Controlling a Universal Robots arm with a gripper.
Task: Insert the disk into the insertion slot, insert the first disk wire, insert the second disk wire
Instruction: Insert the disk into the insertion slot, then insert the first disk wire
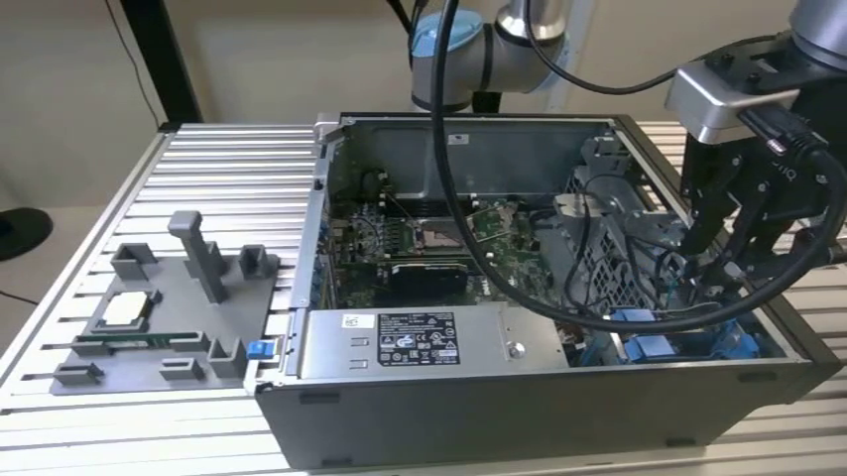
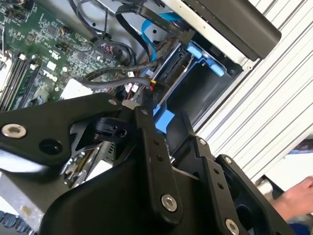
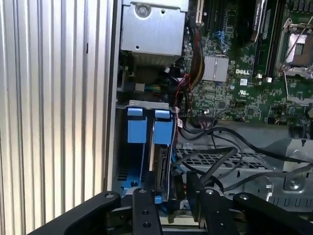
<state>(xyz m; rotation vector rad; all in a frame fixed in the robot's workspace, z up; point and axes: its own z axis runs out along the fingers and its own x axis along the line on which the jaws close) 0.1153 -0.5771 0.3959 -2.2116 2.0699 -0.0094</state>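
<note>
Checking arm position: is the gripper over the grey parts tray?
No, the gripper is down inside the open computer case by the blue clips, away from the grey tray.

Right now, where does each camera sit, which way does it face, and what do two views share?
Exterior view: off the arm, raised, looking down into the open computer case; arm and gripper reach in at the exterior view's right.
First wrist view: at the wrist, looking past the gripper onto the blue-clipped drive bay and motherboard.
Second wrist view: at the wrist, looking past the gripper at that bay; a person's hand shows.
Both wrist views share gripper, bay, motherboard.
</note>
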